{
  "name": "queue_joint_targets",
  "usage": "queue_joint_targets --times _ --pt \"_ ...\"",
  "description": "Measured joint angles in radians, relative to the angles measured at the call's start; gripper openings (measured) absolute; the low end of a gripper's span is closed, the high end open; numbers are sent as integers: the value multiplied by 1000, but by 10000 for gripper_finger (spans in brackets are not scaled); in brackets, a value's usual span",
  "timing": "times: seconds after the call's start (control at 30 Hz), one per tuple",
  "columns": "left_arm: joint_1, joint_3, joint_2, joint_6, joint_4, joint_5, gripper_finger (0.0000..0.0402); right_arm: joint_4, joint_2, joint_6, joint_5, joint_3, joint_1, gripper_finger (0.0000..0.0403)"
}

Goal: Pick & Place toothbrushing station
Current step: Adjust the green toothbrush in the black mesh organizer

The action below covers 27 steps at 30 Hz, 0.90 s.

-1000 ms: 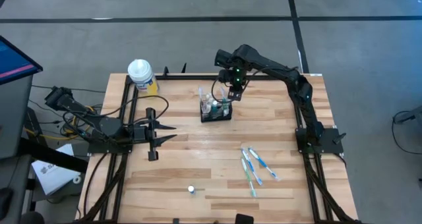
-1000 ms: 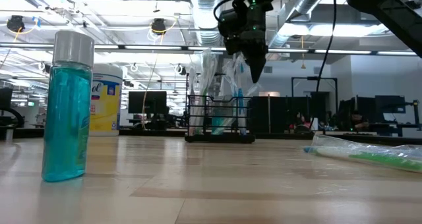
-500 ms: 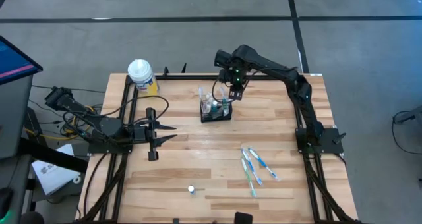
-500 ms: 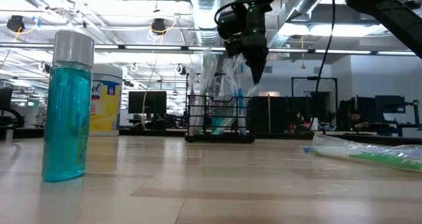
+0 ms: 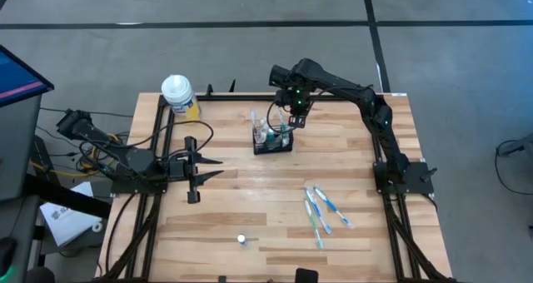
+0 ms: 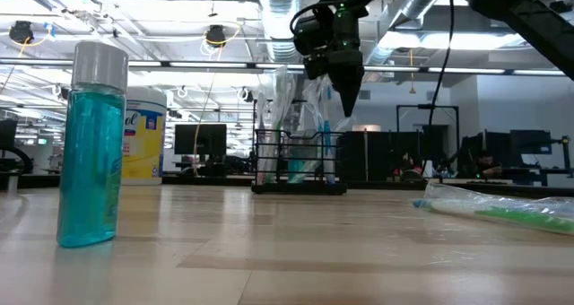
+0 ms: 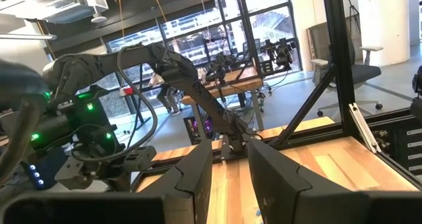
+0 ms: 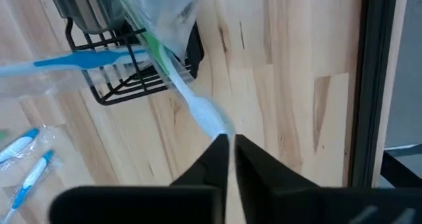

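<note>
The toothbrushing station, a small black wire-mesh holder (image 5: 273, 141) (image 6: 299, 166) (image 8: 125, 79), stands on the wooden table toward its far edge, with wrapped toothbrushes standing in it. One wrapped toothbrush (image 8: 188, 99) leans out of it, its upper end right at my right gripper's tips. My right gripper (image 5: 293, 116) (image 6: 348, 103) (image 8: 231, 141) hangs just above the holder, pointing down, fingers shut. My left gripper (image 5: 208, 166) (image 7: 229, 178) waits over the table's left edge, open, with nothing between its fingers. My right gripper's shut fingertips (image 8: 221, 145) come from above to the leaning toothbrush's upper end (image 8: 210, 118). Whether they touch it or its clear wrap I cannot tell; the tips hide the very end. The toothbrush's lower end stands in the holder.
Several wrapped toothbrushes (image 5: 321, 212) (image 6: 502, 211) lie on the table's near right. A teal bottle with a grey cap (image 5: 241, 240) (image 6: 90, 143) stands near the front edge. A white-capped yellow bottle (image 5: 179, 96) stands at the far left corner. A black frame (image 5: 250, 97) borders the table.
</note>
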Motion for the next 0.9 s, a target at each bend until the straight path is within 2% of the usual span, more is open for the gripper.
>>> queue_joint_targets --times 0.7,0.9 --pt "0 0 0 1 -4 0 92 0 -19 -26 97 1 14 0" --pt "0 0 0 2 -4 0 92 1 -21 -20 132 67 14 0"
